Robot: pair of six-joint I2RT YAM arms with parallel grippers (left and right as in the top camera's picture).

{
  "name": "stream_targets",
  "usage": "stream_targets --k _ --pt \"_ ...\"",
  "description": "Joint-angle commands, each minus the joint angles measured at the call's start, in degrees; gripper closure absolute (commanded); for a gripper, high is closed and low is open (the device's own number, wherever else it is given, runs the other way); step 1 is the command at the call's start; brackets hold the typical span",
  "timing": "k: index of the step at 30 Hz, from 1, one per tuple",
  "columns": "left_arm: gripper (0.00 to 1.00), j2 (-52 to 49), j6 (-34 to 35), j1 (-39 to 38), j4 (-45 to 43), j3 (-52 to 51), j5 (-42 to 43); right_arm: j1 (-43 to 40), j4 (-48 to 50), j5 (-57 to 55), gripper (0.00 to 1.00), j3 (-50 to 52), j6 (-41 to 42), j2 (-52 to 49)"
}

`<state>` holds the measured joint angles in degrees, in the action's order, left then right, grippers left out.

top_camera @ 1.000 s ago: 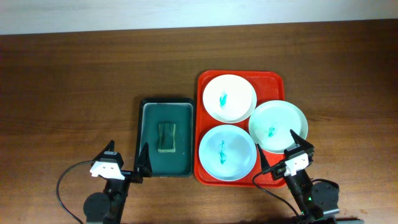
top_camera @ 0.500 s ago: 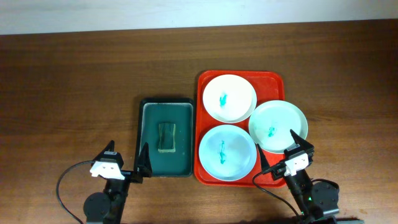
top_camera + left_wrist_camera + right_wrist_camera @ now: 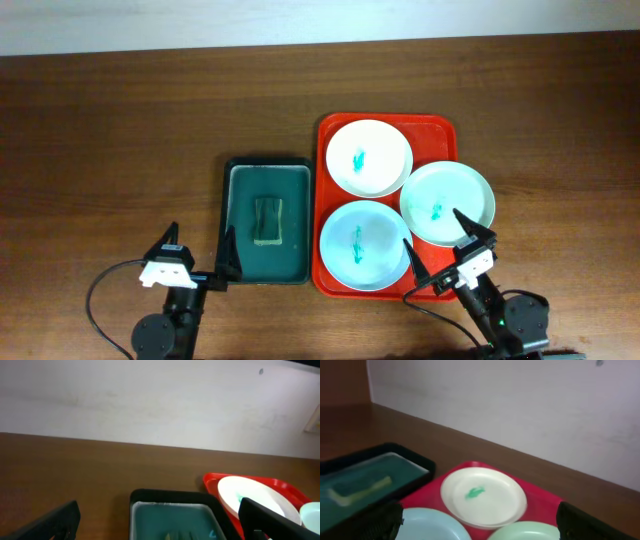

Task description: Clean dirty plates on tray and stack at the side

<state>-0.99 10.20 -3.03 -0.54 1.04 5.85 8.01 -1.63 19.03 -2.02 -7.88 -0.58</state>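
A: How are the claws seen at the near edge?
B: The left gripper [image 3: 200, 231] and right gripper [image 3: 432, 228] are spread wide, with nothing held.
A: And the plates?
B: All are placed on the red tray [image 3: 440, 124]. The pale blue plate [image 3: 365, 245] is nearest, the pale green plate [image 3: 447, 203] overhangs the right rim, and the white plate [image 3: 369, 158] is farthest. Open table [image 3: 120, 130] is seen left of the dark green tray [image 3: 227, 200] and beyond.

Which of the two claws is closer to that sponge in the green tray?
Left. The left gripper hovers by the near left corner of the dark green tray holding the sponge; the right gripper is farther off, over the red tray.
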Motion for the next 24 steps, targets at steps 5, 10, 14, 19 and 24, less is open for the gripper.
stream_targets --k 5,10,14,19,24 --pt "0.01 -20.24 -0.92 0.31 15.10 27.76 1.38 -0.15 -20.57 2.40 0.02 -30.93 2.84 -13.38" --pt "0.01 -46.99 -0.92 0.31 41.66 56.87 5.57 -0.15 -42.80 2.32 0.02 -55.47 5.35 -33.68" --pt "0.00 -60.48 -0.90 0.31 52.30 67.71 5.53 -0.15 -48.39 7.82 0.02 -63.04 5.40 -42.77" --pt "0.07 -70.05 -2.91 -0.68 57.07 67.56 12.41 -0.15 -54.62 9.64 0.02 -63.04 7.61 -47.65" --pt "0.33 -85.02 -5.51 -10.36 57.83 67.36 4.39 -0.15 -62.23 6.82 0.01 -62.90 15.78 -57.33"
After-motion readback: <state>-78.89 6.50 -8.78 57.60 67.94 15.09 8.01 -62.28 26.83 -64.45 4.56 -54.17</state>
